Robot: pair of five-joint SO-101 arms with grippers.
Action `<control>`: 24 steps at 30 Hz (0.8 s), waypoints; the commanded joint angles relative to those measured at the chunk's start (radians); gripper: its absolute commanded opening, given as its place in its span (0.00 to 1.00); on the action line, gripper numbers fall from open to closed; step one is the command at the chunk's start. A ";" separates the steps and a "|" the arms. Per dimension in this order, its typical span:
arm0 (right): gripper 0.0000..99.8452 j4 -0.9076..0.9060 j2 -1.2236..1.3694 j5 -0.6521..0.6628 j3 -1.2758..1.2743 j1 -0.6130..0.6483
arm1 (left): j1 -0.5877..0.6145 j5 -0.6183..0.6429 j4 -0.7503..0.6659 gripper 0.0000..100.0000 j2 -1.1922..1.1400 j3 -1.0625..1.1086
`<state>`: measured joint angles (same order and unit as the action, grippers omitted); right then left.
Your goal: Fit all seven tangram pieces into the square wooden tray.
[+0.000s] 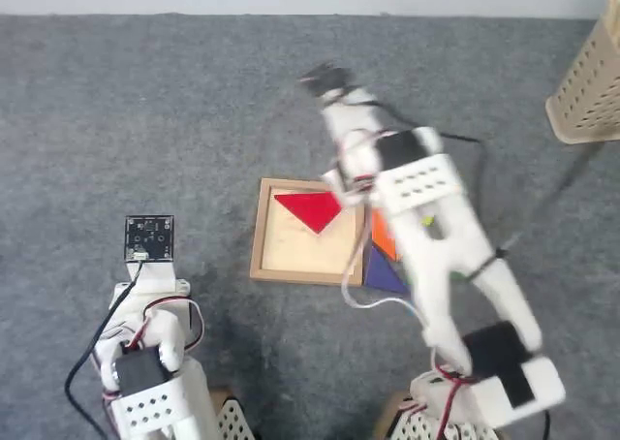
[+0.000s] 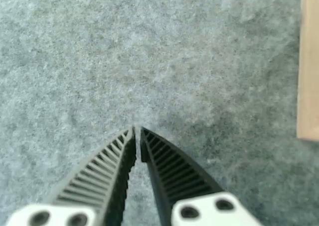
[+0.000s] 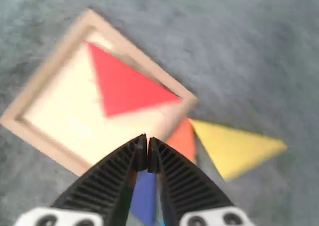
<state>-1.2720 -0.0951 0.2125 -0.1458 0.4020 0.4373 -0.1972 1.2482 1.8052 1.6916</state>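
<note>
we find right gripper (image 3: 147,144) closed, empty | by orange piece (image 3: 183,139) at 3 o'clock of tray (image 1: 260,236), probably to pick it | left gripper (image 2: 138,134) closed, empty

Grey carpet (image 1: 145,101) — a perforated beige basket (image 1: 591,81) (far corner) stands on it.

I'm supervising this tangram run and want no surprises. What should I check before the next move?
1. Red triangle inside the tray: ok, it lies along one side.
2. Right gripper ready to grasp: not ok, it is shut and empty, near the tray's edge.
3. Next pieces findable: ok, the orange piece, yellow triangle and blue piece lie on the carpet beside the tray.
4. All seven pieces accounted for: cannot tell, I count four.
5. Left gripper clear of the tray: ok, shut over carpet beside it.
</note>
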 commanded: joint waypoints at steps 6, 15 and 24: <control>0.01 0.007 -0.010 -0.018 -0.100 -0.222 | 0.003 -0.005 0.008 0.01 0.014 -0.007; 0.19 0.064 0.260 -0.302 0.068 -0.226 | 0.003 -0.005 0.008 0.01 0.014 -0.007; 0.26 0.061 0.535 -0.637 0.316 -0.246 | 0.003 -0.005 0.008 0.01 0.014 -0.007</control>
<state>-1.2275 0.4327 -0.3521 0.0783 0.1795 0.4373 -0.1972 1.2482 1.8052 1.6916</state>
